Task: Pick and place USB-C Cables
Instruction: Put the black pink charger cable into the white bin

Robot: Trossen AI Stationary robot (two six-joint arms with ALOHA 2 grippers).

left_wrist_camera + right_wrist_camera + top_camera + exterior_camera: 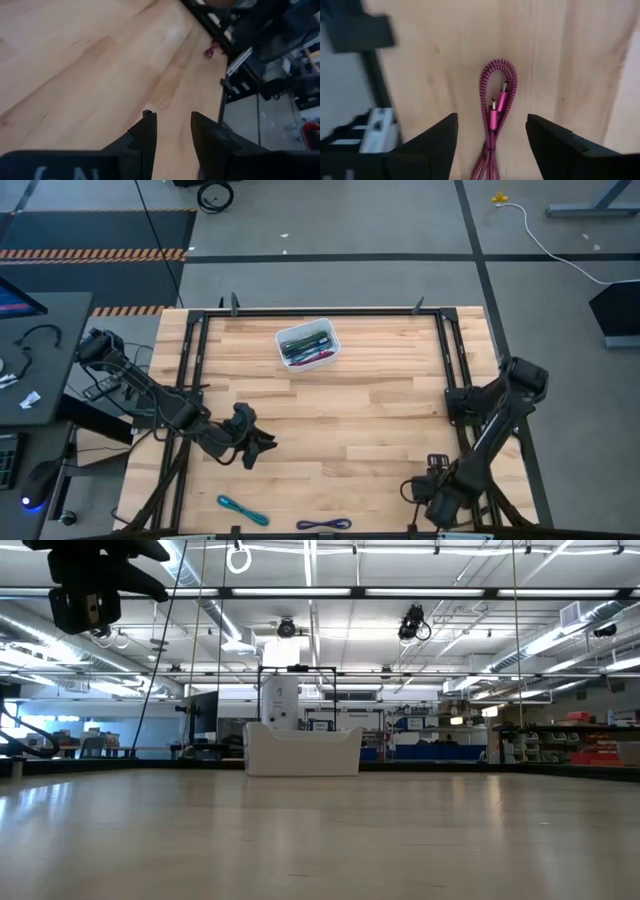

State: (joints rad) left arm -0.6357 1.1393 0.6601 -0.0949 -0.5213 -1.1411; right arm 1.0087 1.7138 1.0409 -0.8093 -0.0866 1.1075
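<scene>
My right pincer point(490, 145) hangs open over a magenta cable point(496, 107) at the counter's point(380, 430) five o'clock corner, fingers straddling its loop. My left pincer point(172, 132), slightly parted and empty, waits near eight o'clock. Closing off-center could pinch one strand and drag the cable off the edge.
</scene>
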